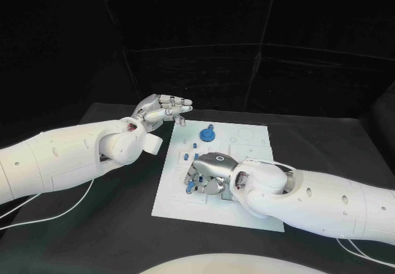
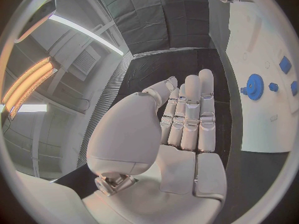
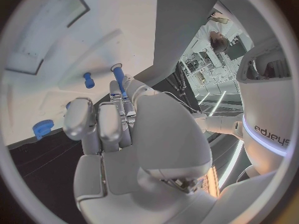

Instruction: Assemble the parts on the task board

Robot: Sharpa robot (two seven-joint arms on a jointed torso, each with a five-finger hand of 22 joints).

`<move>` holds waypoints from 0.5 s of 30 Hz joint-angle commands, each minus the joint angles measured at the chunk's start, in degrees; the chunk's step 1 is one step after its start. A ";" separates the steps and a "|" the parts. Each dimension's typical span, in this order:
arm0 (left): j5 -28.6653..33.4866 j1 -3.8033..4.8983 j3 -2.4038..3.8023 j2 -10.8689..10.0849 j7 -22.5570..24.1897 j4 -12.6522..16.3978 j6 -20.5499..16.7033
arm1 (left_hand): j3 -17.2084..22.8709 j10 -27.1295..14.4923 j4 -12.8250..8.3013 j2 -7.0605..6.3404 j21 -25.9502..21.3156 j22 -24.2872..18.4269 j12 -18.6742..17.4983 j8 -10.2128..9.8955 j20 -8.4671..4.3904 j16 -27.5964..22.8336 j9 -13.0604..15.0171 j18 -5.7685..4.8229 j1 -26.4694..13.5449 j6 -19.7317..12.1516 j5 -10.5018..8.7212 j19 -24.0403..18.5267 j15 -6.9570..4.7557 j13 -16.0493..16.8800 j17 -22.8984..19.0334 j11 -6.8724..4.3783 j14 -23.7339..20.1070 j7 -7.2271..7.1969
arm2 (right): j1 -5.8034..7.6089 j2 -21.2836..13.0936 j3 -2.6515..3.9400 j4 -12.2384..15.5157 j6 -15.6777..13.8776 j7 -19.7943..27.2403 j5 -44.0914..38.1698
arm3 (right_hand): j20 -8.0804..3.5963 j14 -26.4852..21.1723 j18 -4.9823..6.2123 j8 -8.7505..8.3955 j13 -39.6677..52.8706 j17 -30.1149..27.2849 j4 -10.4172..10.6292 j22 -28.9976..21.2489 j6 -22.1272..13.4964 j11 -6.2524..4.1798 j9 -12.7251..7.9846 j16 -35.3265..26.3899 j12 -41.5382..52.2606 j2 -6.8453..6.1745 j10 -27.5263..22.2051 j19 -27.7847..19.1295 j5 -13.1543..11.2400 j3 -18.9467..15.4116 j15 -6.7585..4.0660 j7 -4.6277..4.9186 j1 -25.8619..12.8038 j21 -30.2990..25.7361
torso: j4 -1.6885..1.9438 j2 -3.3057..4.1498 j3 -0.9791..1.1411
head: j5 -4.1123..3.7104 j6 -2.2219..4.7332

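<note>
Left hand: you have it raised over the dark desk, just off the far left corner of the task board, touching nothing. The left wrist view shows its fingers straight and side by side, palm bare, so it holds nothing. From that view the blue gear and several smaller blue parts lie on the board, well apart from it.

Board, far half: the blue gear sits near the middle of the far edge with a small part just beyond its far rim. A small blue peg and two other blue pieces lie between the gear and your right hand.

Right hand: palm down on the near-middle of the board, fingers curled over a recessed area. In the right wrist view the fingertips are drawn together around a long blue pin, which points out past them toward the board; a short blue peg stands just beside it, and a knurled blue part lies near the board's edge. (Whether the pin is already seated in a hole, you cannot tell from these views.)

Step in hand, as I judge it: placing the long pin with the right hand. The next move calls for keeping the pin square to the board, pressing it home, then releasing without dragging it sideways into the short peg. The left hand stands free to steady the board.
</note>
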 commanded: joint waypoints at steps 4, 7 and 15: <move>0.14 0.08 0.04 0.12 0.63 0.20 0.73 | -0.38 -0.25 -0.09 0.11 -0.32 -0.09 0.41 0.25 0.17 0.22 0.07 0.82 0.31 -0.15 0.29 0.14 0.08 0.03 -0.05 -0.03 -0.34 -0.04 | -0.04 0.20 0.00 -0.50 2.96 -0.68 -0.69 | 0.17 0.70 -0.26 0.09 -0.05 -0.03 -0.01 -0.05 -0.02 0.26 0.09 -0.02 -0.32 -0.10 -0.07 -0.40 0.05 0.29 0.19 0.17 -0.62 -0.15 | -0.03 -0.02 0.00 | -0.08 -0.21; 0.14 0.08 0.04 0.14 0.62 0.31 0.76 | -0.38 -0.25 -0.09 0.11 -0.32 -0.09 0.41 0.25 0.17 0.22 0.07 0.82 0.31 -0.15 0.29 0.14 0.08 0.03 -0.05 -0.03 -0.34 -0.04 | -0.08 0.27 -0.01 -0.73 3.23 -0.73 -0.88 | 0.17 0.70 -0.26 0.09 -0.05 -0.03 -0.01 -0.05 -0.02 0.26 0.09 -0.02 -0.32 -0.10 -0.07 -0.40 0.05 0.29 0.19 0.17 -0.62 -0.15 | 0.01 -0.03 -0.01 | -0.11 -0.25; 0.14 0.08 0.04 0.14 0.59 0.29 0.72 | -0.38 -0.25 -0.09 0.11 -0.32 -0.09 0.41 0.25 0.17 0.22 0.07 0.82 0.31 -0.15 0.29 0.14 0.08 0.03 -0.05 -0.03 -0.34 -0.04 | -0.11 0.37 -0.02 -0.89 3.68 -1.08 -1.33 | 0.17 0.70 -0.26 0.09 -0.05 -0.03 -0.01 -0.05 -0.02 0.26 0.09 -0.02 -0.32 -0.10 -0.07 -0.40 0.05 0.29 0.19 0.17 -0.62 -0.15 | 0.05 -0.04 0.04 | -0.02 -0.40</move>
